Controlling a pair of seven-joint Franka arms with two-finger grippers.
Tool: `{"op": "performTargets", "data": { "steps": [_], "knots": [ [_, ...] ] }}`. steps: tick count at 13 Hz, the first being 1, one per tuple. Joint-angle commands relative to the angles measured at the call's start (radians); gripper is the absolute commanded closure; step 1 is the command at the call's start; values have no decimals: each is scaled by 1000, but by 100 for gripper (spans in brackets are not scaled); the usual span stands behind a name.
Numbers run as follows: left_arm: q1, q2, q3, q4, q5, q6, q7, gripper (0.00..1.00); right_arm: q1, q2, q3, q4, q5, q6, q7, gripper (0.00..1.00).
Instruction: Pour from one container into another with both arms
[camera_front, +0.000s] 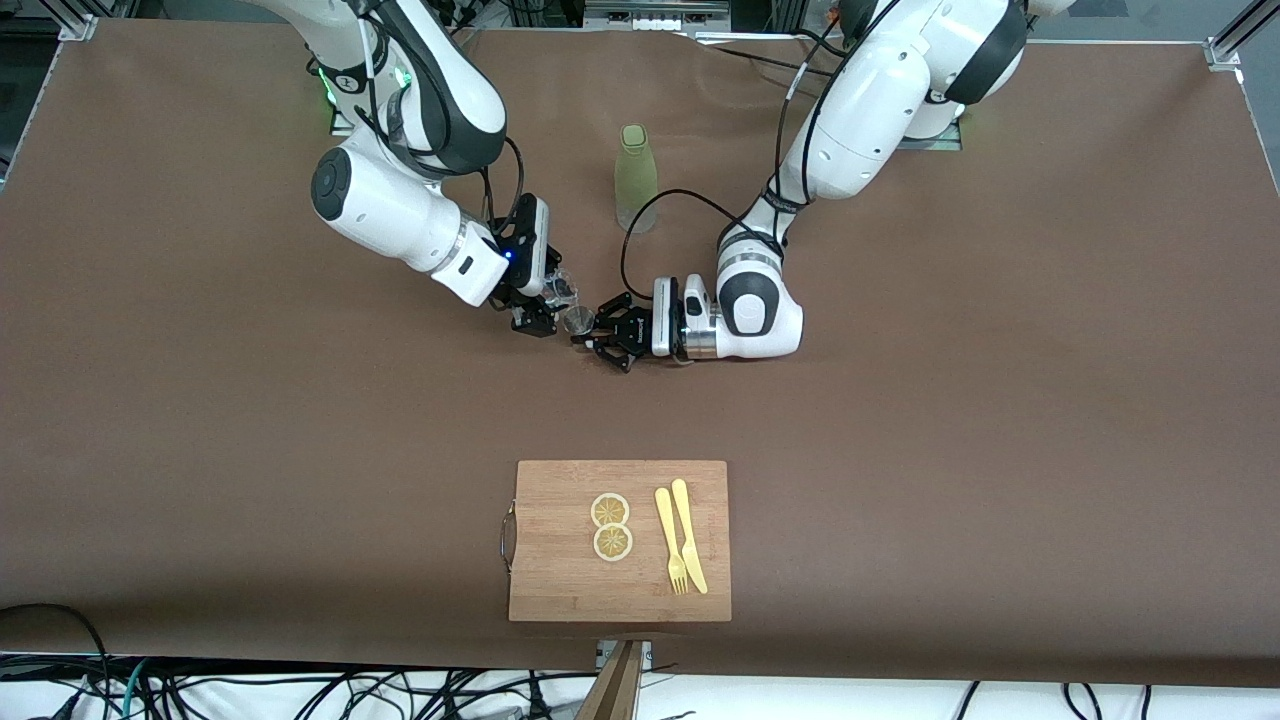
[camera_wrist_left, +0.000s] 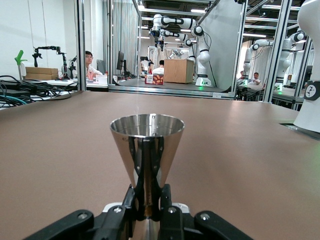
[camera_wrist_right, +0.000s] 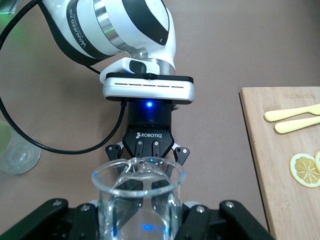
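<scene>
The small clear glass cup (camera_front: 564, 288) is up in the air, tipped toward the silver jigger (camera_front: 577, 320), its rim well above the jigger's rim. My right gripper (camera_front: 549, 299) is shut on the glass cup (camera_wrist_right: 138, 196). My left gripper (camera_front: 592, 332) is shut on the jigger's narrow waist and holds it upright just over the table. In the left wrist view the jigger (camera_wrist_left: 147, 144) stands straight up between the closed fingers of the left gripper (camera_wrist_left: 148, 194). The right wrist view shows the right gripper (camera_wrist_right: 140, 217) round the glass, with the left gripper (camera_wrist_right: 148, 150) facing it.
A tall olive-green bottle (camera_front: 636, 178) stands farther from the front camera than both grippers. A wooden cutting board (camera_front: 560, 580) near the front edge carries two lemon slices (camera_front: 611, 526) and a yellow fork and knife (camera_front: 681, 538). Black cables trail by the left arm.
</scene>
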Motion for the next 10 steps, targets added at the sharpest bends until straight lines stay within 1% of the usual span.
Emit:
{"op": "performTargets", "data": {
  "steps": [1, 5, 8, 10],
  "knots": [
    [-12, 19, 6, 23, -22, 15, 27, 100, 4, -48, 3, -27, -18, -12, 80, 97],
    [-12, 19, 6, 24, -24, 14, 26, 100, -7, -68, 3, -28, -8, -81, 123, 97],
    [-11, 18, 6, 23, -22, 7, 26, 100, -21, -92, 3, -30, 60, -139, 125, 97],
    [-9, 13, 7, 23, -17, 4, 26, 100, -48, -97, 3, -30, 84, -163, 120, 97]
  ]
}}
